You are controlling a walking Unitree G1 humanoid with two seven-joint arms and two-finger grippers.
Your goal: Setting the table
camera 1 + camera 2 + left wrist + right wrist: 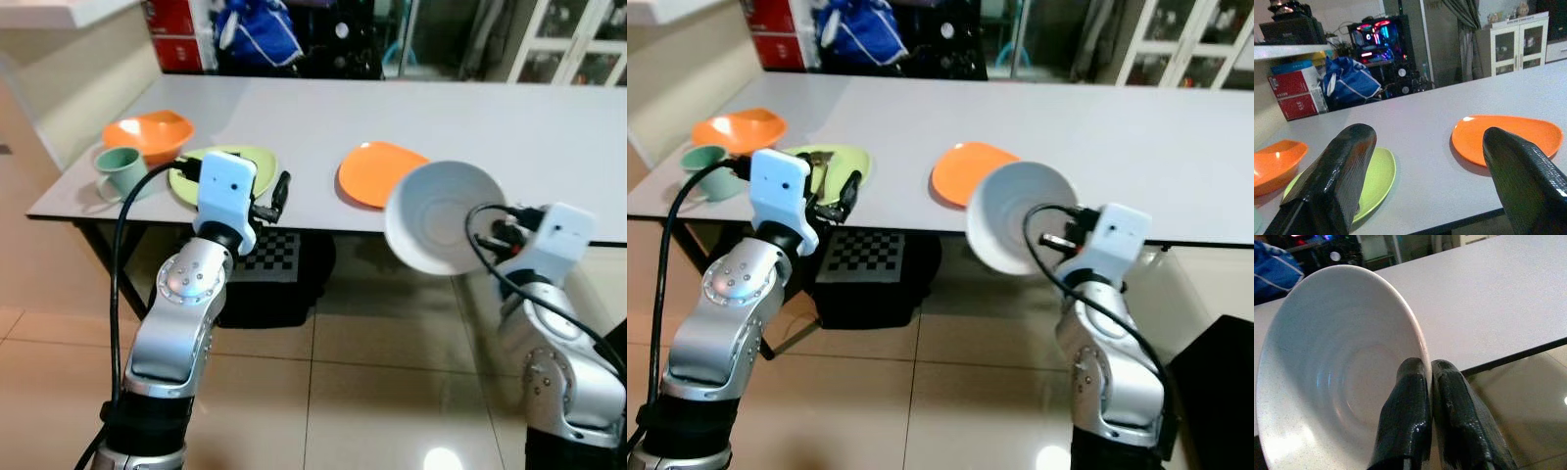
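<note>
My right gripper (1431, 377) is shut on the rim of a white bowl (446, 215), holding it tilted in the air just off the table's near edge. An orange plate (380, 172) lies on the grey table (470, 127) right behind the bowl. My left gripper (1425, 161) is open with nothing between its fingers, raised at the near edge in front of a green plate (263, 162). An orange bowl (149, 135) and a green mug (120, 171) stand at the table's left corner.
A black case with a checkerboard (274, 255) sits on the tiled floor under the table. A blue bag (257, 34), red boxes (174, 34) and a white cabinet (578, 39) stand beyond the far edge. A beige counter (69, 59) runs along the left.
</note>
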